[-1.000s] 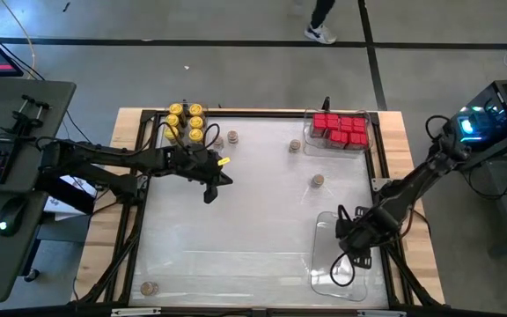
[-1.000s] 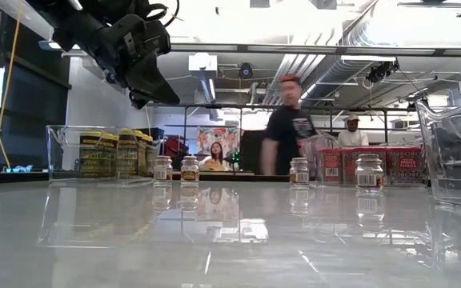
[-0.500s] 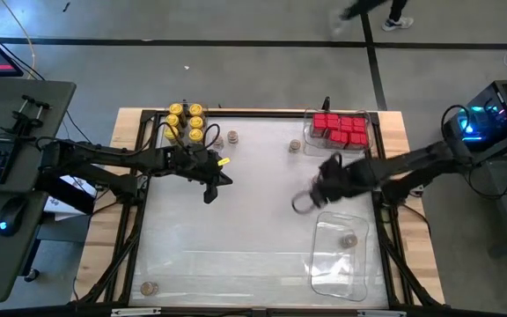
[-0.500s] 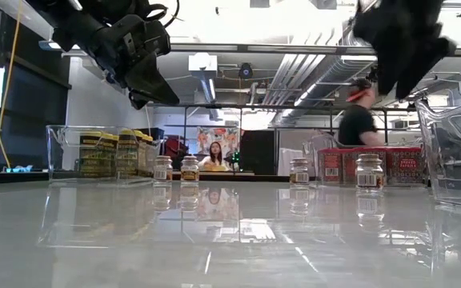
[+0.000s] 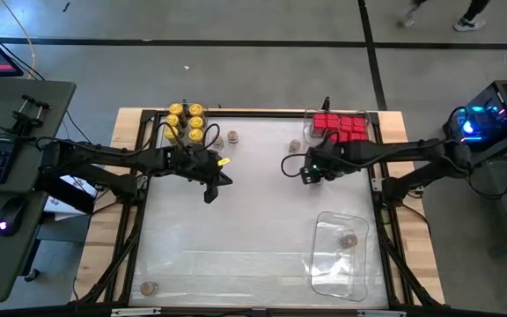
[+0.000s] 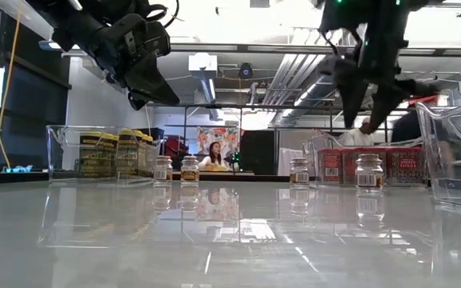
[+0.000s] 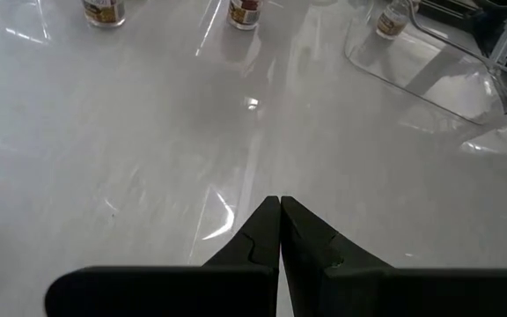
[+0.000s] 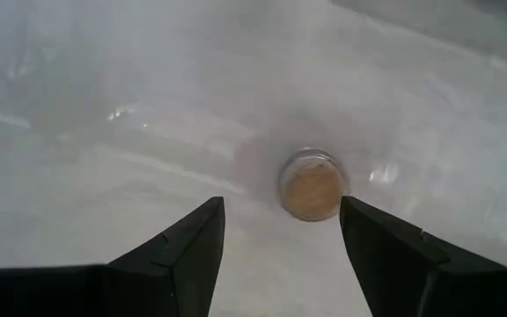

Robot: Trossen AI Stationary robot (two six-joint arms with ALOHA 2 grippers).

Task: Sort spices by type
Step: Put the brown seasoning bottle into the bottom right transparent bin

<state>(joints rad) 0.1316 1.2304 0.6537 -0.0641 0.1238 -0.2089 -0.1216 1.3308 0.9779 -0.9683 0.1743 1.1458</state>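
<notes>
So the table (image 5: 236, 229) is mostly bare white with the sorting half done. Back right, a clear tray holds the red boxes (image 5: 340, 128). Back left, the yellow-lidded jars (image 5: 186, 121) are bunched in their own tray. The front-right tray (image 5: 324, 264) has a single tan-lidded jar in it so far. Strays still out: two by the yellow bunch, one near the red tray, one at the front-left corner (image 5: 149, 287).

My right hand (image 5: 299, 167) is out over the back middle of the table, fingers spread and holding nothing, looking almost straight down at a tan-lidded jar (image 8: 312, 188). In my wrist view the lid sits ahead of the gap between the fingers (image 8: 183, 246), a bit toward one side, so I'd say centre over it first, then drop straight down and close on the body, not the lid edge.

My left hand (image 5: 211, 180) just hangs over the table's left middle, clenched shut on nothing.
</notes>
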